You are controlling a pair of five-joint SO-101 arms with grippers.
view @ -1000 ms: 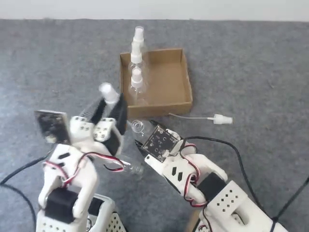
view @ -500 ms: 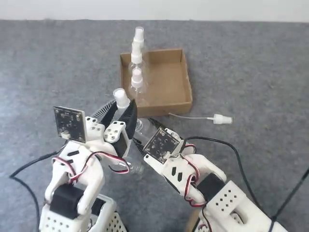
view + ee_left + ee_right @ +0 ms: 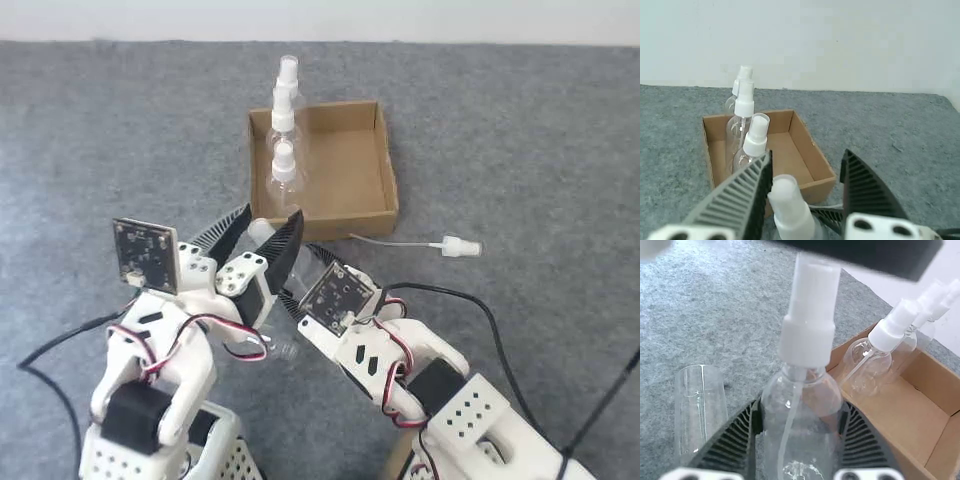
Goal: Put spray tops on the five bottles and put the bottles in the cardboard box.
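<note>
Just short of the cardboard box (image 3: 362, 140), the right gripper (image 3: 796, 437) was clamped on the bottle (image 3: 801, 405) while the left gripper (image 3: 806, 172) hung open astride its spray top (image 3: 809, 315), which, I'd say, wanted a centred grip and a straight seating.

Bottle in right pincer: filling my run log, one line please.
right pincer shut on bottle; top on it; left pincer open around top; spare top on table

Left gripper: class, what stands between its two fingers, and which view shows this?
The white spray top of the bottle clamped by the right gripper stands between the left gripper's open fingers, close to one. The left wrist view shows it.
</note>
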